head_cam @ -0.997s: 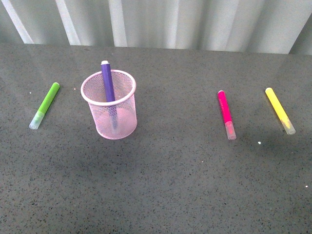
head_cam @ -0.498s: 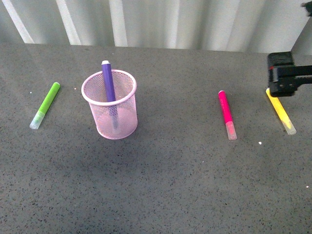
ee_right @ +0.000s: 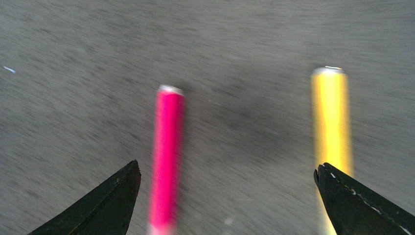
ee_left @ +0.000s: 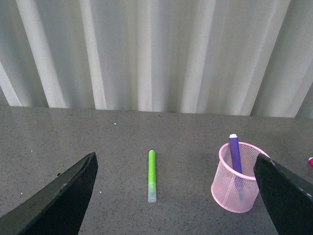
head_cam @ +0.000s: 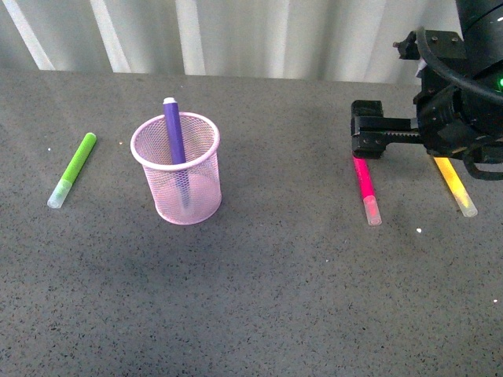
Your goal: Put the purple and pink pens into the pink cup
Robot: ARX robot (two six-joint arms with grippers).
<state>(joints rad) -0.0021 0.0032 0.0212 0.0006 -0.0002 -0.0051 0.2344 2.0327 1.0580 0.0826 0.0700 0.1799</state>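
Observation:
The pink cup (head_cam: 178, 187) stands upright on the dark table, left of centre. The purple pen (head_cam: 174, 129) stands inside it, leaning, with its white tip above the rim. The pink pen (head_cam: 365, 188) lies flat on the table at the right. My right gripper (head_cam: 402, 148) is open above the far ends of the pink pen and the yellow marker. In the right wrist view, the pink pen (ee_right: 166, 156) lies just inside one fingertip of the right gripper (ee_right: 227, 205). My left gripper (ee_left: 173, 205) is open and empty, and looks at the cup (ee_left: 230, 188) and purple pen (ee_left: 234, 154).
A lime-green marker (head_cam: 72, 169) lies left of the cup and also shows in the left wrist view (ee_left: 152, 175). A yellow marker (head_cam: 457, 187) lies right of the pink pen, by the other right fingertip (ee_right: 332, 117). A white corrugated wall (head_cam: 259, 35) runs behind the table.
My right arm has come into view from the right and moved left, now over the far ends of the yellow and pink markers. The cup and pens have not moved.

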